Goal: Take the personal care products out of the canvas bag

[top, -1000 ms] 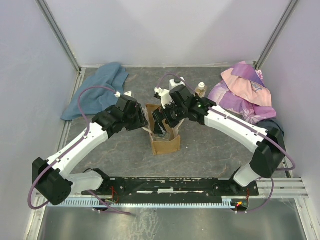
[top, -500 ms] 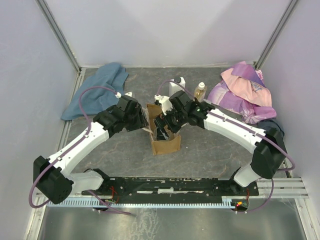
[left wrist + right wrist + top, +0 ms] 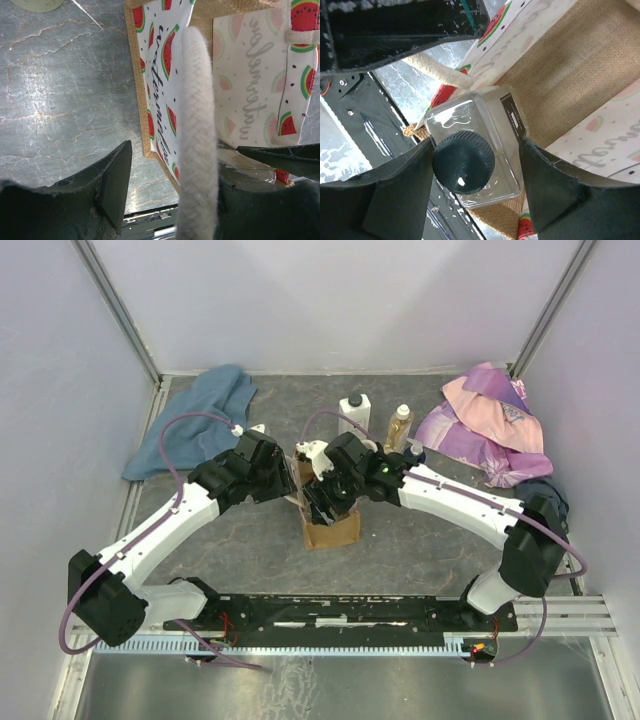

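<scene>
Logging the bag: I saw it upright near the middle of the surface, between the two arms, burlap with a watermelon-print lining.

- Left gripper: at the bag's left rim, part open. The cream handle ran between its fingers, lying against one with a gap to the other. I saw no clamp on it.
- Right gripper: down in the bag's mouth, its fingers closing on either side of a clear square jar with a dark cap.
- Jar: inside the bag, close to the lined wall.
- White bottle, dark cap: upright on the surface behind the bag.
- Amber bottle, pale cap: upright near the white one.
- Blue cloth: far left, crumpled.
- Pink cloth: far right, crumpled.
</scene>
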You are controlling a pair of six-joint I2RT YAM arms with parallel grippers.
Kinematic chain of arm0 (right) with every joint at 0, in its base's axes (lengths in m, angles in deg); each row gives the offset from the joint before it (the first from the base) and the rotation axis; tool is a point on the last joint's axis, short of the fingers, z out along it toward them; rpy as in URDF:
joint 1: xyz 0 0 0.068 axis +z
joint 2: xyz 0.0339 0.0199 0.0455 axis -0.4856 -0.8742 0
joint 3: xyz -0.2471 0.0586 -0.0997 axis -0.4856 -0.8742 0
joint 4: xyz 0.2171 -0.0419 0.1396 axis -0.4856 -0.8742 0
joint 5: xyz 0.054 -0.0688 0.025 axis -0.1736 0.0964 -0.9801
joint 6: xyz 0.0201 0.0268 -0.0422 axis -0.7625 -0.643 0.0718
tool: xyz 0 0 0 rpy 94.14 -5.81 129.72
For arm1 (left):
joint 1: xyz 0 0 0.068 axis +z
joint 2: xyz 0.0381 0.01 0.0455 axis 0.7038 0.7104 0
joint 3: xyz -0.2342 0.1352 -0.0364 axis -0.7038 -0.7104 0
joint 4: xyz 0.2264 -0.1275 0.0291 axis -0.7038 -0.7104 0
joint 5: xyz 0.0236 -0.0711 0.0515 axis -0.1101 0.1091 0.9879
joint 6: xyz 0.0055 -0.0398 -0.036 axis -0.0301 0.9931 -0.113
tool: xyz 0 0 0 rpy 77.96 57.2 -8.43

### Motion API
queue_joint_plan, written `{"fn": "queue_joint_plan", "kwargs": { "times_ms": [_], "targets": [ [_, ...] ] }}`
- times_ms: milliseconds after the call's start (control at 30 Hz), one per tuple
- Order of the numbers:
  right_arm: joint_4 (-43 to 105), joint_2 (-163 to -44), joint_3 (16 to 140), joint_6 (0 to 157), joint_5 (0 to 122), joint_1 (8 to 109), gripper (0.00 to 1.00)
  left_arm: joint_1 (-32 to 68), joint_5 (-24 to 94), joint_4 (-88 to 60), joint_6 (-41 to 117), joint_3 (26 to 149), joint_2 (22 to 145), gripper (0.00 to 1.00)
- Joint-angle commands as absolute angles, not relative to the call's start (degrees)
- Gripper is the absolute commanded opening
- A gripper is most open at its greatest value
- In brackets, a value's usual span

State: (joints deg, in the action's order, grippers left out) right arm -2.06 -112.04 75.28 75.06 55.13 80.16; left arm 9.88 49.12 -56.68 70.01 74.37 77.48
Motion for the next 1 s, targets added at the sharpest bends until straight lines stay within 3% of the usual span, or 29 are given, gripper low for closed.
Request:
{"fn": "queue_joint_plan", "kwargs": {
  "times_ms": [0,167,567,767,967],
  "targets": [
    [-2.99,-112.6,76.31,77.37,65.42,81.25,0.68,9.67,49.8,-56.55,72.63,76.58,77.41,0.57],
    [-1.7,-110.55,75.7,77.19,68.62,81.51,0.58,9.67,50.21,-57.16,72.67,76.62,76.95,0.58],
    [-3.67,-116.87,78.89,76.25,69.93,81.52,0.63,9.62,50.44,-57.45,72.94,76.06,76.24,0.59],
    [-3.36,-116.72,79.77,76.29,69.11,81.48,0.33,9.68,50.6,-57.74,72.71,76.14,76.32,0.59],
    [-6.65,-115.35,84.24,76.47,70.78,81.51,0.29,9.66,50.57,-57.72,72.76,75.73,76.19,0.59]
  ]
}}
